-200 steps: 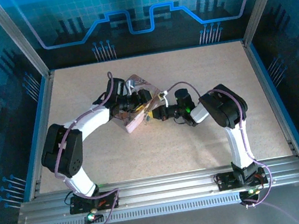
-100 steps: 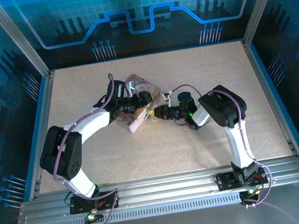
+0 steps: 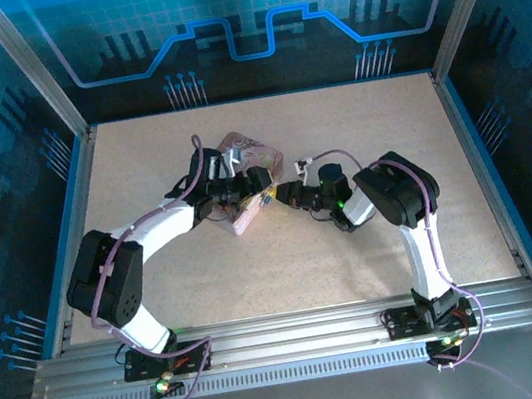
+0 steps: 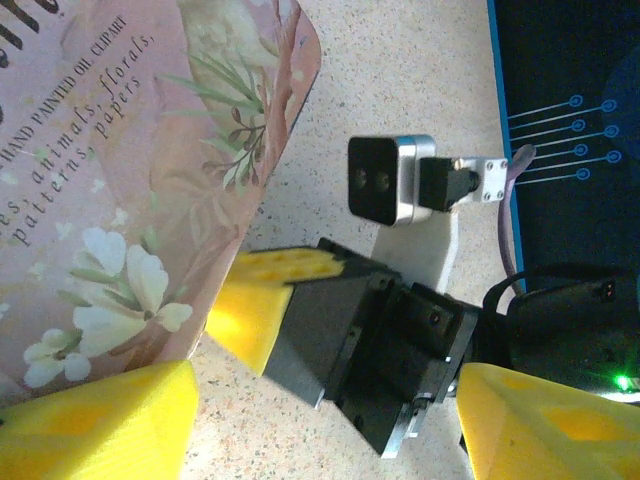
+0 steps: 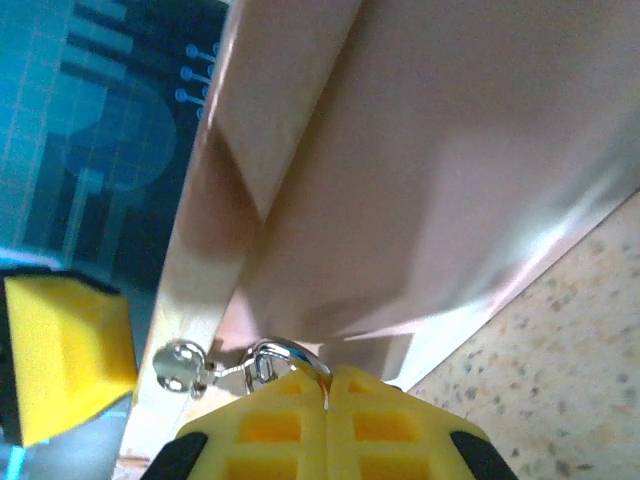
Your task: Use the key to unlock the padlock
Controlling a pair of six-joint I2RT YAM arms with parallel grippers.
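The left arm and the right arm match: white tubular links between bulky black joint housings; a lilac cable runs loosely along each; each base is a small black block with wires and a green lamp beside it; a green light glows at the right arm's wrist. The right gripper has bright yellow pads moulded with square recesses, on an angular black body with small screws; beside it sits a silver-cased camera with a black face, on a white bracket, a black plug at its side. The left gripper carries pads of the same yellow.
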